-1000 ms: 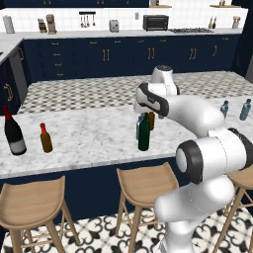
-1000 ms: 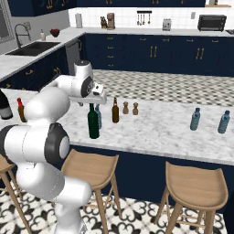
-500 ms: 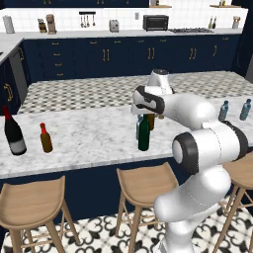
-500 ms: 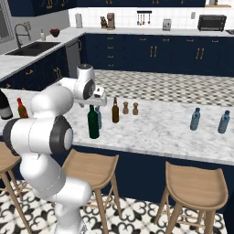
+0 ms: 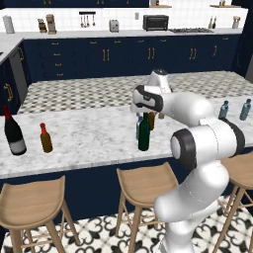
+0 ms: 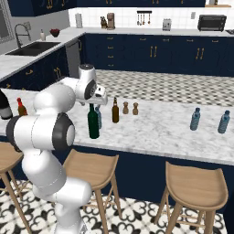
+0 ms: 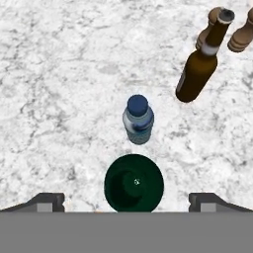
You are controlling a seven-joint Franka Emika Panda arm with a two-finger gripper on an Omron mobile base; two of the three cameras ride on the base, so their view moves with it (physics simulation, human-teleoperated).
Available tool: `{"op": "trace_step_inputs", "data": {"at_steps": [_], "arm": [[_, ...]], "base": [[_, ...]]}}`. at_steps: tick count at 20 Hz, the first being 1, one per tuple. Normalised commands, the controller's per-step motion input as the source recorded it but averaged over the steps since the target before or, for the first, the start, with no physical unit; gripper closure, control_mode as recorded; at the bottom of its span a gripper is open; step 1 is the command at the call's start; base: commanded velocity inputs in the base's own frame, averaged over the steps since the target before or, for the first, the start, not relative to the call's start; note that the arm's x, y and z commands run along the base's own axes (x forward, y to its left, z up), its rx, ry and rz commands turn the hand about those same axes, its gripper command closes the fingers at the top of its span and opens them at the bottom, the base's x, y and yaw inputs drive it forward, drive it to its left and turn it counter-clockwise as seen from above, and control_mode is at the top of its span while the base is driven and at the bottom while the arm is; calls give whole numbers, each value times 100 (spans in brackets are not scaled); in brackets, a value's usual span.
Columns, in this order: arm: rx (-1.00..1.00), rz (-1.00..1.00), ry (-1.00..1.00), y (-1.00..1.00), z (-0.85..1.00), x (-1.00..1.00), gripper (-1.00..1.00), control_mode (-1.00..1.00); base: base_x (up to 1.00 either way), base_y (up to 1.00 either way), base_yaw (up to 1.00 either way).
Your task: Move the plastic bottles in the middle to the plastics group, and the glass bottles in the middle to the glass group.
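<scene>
Tool (image 7: pixel 126 201) seen spread wide, nothing gripped, hung above middle cluster on table (image 5: pixel 94 136). Green bottle (image 7: pixel 134 183) seen end-on between fingertips (image 7: pixel 47 201), directly below. Water bottle (image 7: pixel 138 120) upright just beyond it. Brown bottle (image 7: pixel 201 64) farther off, beside two shakers (image 7: pixel 240 34). All upright.

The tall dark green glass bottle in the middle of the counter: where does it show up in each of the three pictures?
Left base view: tall dark green glass bottle stands centre, just left of the white arm.
Right base view: it stands left of centre, right of the arm.
Hand view: seen from above as a dark green circle, bottom centre.
Shared landmark: the small blue-grey plastic water bottle right beside it.
</scene>
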Motion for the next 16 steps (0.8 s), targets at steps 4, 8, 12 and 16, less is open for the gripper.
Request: {"op": "trace_step_inputs", "data": {"at_steps": [4,8,12,16], "arm": [[-1,0,-7,0,-9,19,-100,-100],[-1,0,0,0,-9,8,-100,-100],[-2,0,-1,0,-10,0,-100,-100],[0,0,-1,1,0,0,100,-100]], "base": [[0,0,0],[0,0,0],[0,0,0],[0,0,0]]}}
